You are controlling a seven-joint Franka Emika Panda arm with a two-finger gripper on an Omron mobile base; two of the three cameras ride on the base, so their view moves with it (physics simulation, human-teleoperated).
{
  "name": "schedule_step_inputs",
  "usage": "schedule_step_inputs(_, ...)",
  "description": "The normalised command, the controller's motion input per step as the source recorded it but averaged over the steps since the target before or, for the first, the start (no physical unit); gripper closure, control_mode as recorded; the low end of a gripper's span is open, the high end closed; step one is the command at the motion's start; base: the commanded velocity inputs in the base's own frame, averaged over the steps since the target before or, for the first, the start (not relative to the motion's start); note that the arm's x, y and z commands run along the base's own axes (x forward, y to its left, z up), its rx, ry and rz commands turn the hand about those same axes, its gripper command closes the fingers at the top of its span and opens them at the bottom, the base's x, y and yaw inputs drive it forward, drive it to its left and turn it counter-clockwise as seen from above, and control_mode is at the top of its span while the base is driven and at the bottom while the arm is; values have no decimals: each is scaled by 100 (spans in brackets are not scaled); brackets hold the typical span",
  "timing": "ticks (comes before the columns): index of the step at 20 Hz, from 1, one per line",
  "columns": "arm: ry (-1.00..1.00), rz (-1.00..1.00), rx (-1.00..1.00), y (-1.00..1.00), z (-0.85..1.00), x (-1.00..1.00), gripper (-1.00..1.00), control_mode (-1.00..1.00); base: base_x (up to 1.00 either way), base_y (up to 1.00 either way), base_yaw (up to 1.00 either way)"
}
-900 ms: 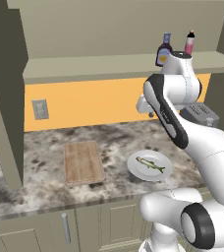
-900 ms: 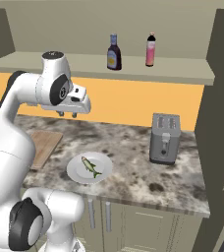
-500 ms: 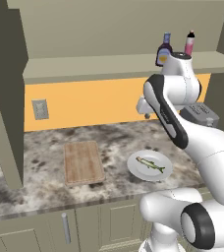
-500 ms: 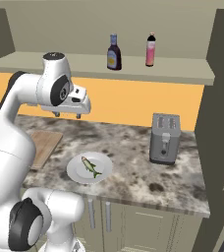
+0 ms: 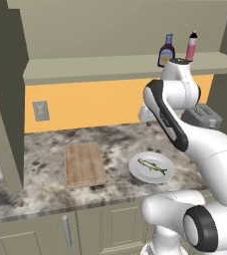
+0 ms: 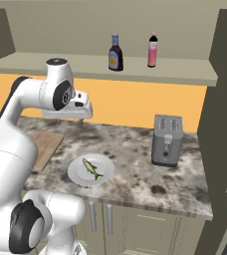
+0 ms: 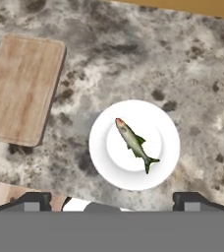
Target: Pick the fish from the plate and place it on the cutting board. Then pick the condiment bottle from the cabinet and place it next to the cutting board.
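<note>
The fish (image 7: 134, 142) lies on the plate (image 7: 163, 167), slantwise across the middle of the dish, its reddish head toward the cutting board's side and its tail pointing the other way. From the left base view the fish (image 5: 153, 166) looks silvery-green with a yellow tint, and it sits wholly inside the rim of the plate (image 5: 138, 172).

The plate rests flat on the mottled grey stone counter (image 7: 182, 64). Beside it, apart from it with a strip of stone between, lies the cutting board (image 7: 20, 88), a pale wooden rectangle with rounded corners, bare on top. In the right base view the cutting board (image 6: 48, 144) is partly hidden behind my own arm.

My fingers (image 7: 111, 199) hang high above the counter, over the near edge of the plate, spread wide with nothing between them. I touch neither fish nor plate. In the right base view my fingers (image 6: 70, 121) point down from the hand, well above the stone.

Up on the shelf of the cabinet (image 6: 60, 64) stands the condiment bottle (image 6: 115, 53), dark with a yellow label and a bluish cap, upright. Near it, apart, stands a slim pink bottle (image 6: 152, 51) with a dark cap. On the counter to the far side of the plate sits a grey toaster (image 6: 167, 139), and a wall socket (image 5: 40, 110) shows on the orange wall behind the board.
</note>
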Motion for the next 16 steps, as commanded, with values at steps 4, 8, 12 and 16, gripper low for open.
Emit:
schedule_step_inputs(4, 1, 6, -5, 0, -34, -12, -100, -100, 0, 0, 0)
schedule_step_inputs(8, 0, 5, 0, 0, -33, -16, -100, -100, 0, 0, 0)
schedule_step_inputs(12, 0, 4, 0, 0, -37, -21, -100, -100, 0, 0, 0)
schedule_step_inputs(16, 0, 3, 0, 0, -36, -10, -100, -100, 0, 0, 0)
